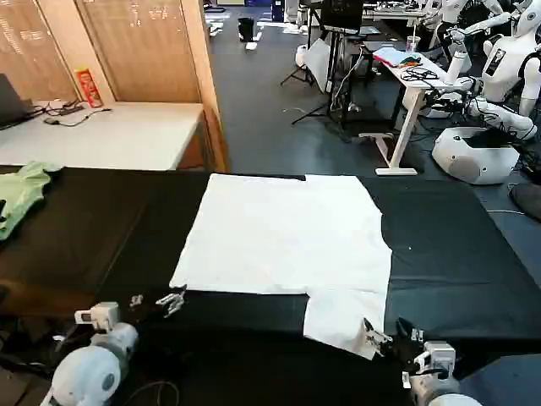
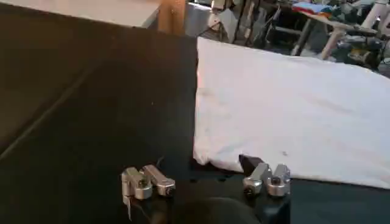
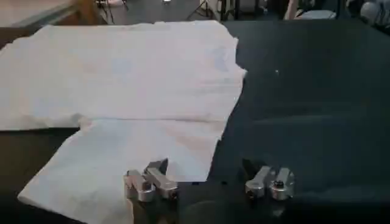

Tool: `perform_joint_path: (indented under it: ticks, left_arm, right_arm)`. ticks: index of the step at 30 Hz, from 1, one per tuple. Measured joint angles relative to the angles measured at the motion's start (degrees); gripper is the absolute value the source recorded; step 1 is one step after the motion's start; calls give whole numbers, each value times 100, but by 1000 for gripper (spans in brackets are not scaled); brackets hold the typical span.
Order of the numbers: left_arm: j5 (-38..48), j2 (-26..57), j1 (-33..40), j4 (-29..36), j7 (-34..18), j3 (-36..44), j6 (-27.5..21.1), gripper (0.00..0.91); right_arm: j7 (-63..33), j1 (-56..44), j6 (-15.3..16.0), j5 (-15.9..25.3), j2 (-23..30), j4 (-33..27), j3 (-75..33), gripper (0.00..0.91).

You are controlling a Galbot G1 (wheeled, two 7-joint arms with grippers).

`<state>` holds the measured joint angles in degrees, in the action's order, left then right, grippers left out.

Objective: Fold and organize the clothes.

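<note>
Black table (image 1: 473, 254) carries the white T-shirt (image 1: 287, 237) flat at its centre — left gripper (image 1: 156, 302) spread beside the near corner, right gripper (image 1: 389, 334) spread over the sleeve (image 1: 342, 317). Pinching the edges cleanly should avoid bunching.

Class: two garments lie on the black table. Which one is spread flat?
The white T-shirt in the middle lies spread flat; the green garment at the table's left edge is crumpled.
</note>
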<state>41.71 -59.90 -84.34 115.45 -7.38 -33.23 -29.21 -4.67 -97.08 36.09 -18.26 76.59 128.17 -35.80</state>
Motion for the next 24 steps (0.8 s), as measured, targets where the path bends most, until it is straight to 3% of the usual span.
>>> perform_joint_path:
  ticks: [1,2,3,4,5,6,7,8,10,24]
  left_arm:
    - [-21,-7,3,-3,20,0,2,878]
    - [-46,-10,4,-4,38,7,15,780]
    - [-53,-13,6,-4,33,23,27,400]
    - [-70,-28,13,-5,23,37,21,107]
    - [-91,-39,22,-17,20,57,9,49]
    - [-116,-45,29,-33,19,74,-4,0]
    - [-137,-56,38,-51,18,87,-3,0]
    - [-151,-68,46,-74,18,94,5,0]
    - [-168,-85,53,-126,15,94,23,0]
    - [-279,-186,-117,3,49,104,83,0]
  right_arm:
    - [2,-10,-14,24,10,-1,11,780]
    - [2,-19,-20,44,19,-3,20,683]
    - [8,-25,-21,70,26,-5,29,624]
    - [14,-32,-22,96,31,-10,37,478]
    - [16,-39,-25,115,36,-15,44,419]
    - [22,-46,-33,141,42,-20,52,215]
    - [31,-54,-42,167,49,-23,60,195]
    - [36,-62,-46,189,56,-23,66,98]
    - [41,-88,-51,226,80,-23,90,59]
    - [-11,-327,-74,251,183,154,23,20]
